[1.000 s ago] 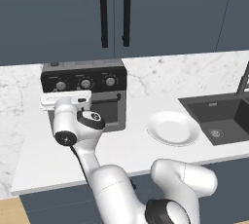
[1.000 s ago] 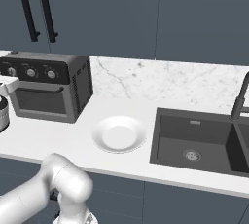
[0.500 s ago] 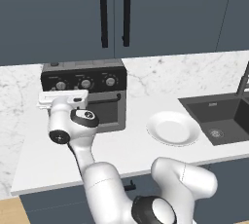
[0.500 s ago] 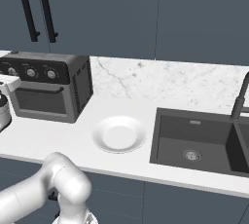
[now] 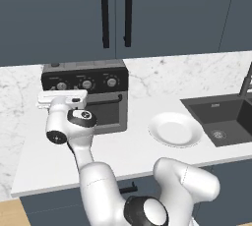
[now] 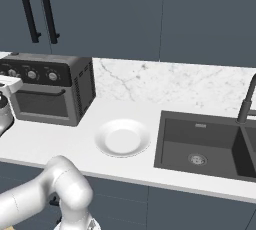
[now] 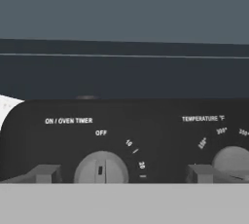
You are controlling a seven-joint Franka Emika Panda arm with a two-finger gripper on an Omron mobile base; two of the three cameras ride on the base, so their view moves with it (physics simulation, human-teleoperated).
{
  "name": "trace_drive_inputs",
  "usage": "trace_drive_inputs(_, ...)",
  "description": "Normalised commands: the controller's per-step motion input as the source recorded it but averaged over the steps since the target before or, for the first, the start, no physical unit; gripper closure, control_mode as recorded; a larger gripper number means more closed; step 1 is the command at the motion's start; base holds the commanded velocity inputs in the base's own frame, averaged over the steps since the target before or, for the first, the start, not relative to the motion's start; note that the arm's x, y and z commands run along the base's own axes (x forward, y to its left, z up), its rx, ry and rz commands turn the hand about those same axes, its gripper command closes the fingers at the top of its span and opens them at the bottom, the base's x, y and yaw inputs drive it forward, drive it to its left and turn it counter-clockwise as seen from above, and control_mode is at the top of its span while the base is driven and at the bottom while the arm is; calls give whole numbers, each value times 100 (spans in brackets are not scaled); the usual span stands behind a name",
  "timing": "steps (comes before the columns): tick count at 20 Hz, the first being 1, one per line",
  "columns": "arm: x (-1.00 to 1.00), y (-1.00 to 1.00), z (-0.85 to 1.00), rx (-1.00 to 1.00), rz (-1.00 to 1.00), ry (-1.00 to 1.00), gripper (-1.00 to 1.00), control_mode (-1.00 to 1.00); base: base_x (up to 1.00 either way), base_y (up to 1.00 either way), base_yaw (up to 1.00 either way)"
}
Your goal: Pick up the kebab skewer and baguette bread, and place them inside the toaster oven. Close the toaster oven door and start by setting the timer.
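Observation:
The toaster oven (image 5: 101, 80) stands on the counter against the wall, also seen from its other side as the toaster oven (image 6: 82, 86). The toaster oven door (image 5: 106, 114) is up and shut, its black handle bar across the top of the door (image 6: 42, 103). My gripper (image 5: 61, 96) hovers at the left end of the knob panel. Up close, the gripper (image 7: 121, 174) is open, its fingertips (image 7: 44, 173) straddling the ON/OVEN TIMER knob (image 7: 100, 167), whose mark points to OFF. The temperature knob (image 7: 232, 162) sits to the right. The kebab skewer and the baguette bread are hidden.
A white plate (image 5: 174, 129) lies bare on the counter right of the oven, seen again as the plate (image 6: 122, 138). A dark sink (image 6: 200, 144) with a faucet (image 6: 247, 99) lies further right. Dark wall cabinets with black handles (image 5: 115, 14) hang above.
The hand has moved a little left and closer to the knob panel while the forearm shifted slightly. The jaws stay open.

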Motion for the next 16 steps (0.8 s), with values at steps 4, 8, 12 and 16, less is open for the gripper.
trace_drive_inputs(4, 17, 14, 0, 0, -1, -2, -100, -100, 0, 0, 0)
trace_drive_inputs(8, 14, 14, -2, 0, -1, -1, -100, -100, 0, 0, 0)
trace_drive_inputs(12, 13, 9, -7, 0, -1, 0, -100, -100, 0, 0, 0)
trace_drive_inputs(16, 9, 7, -9, 0, -1, 0, -100, -100, 0, 0, 0)
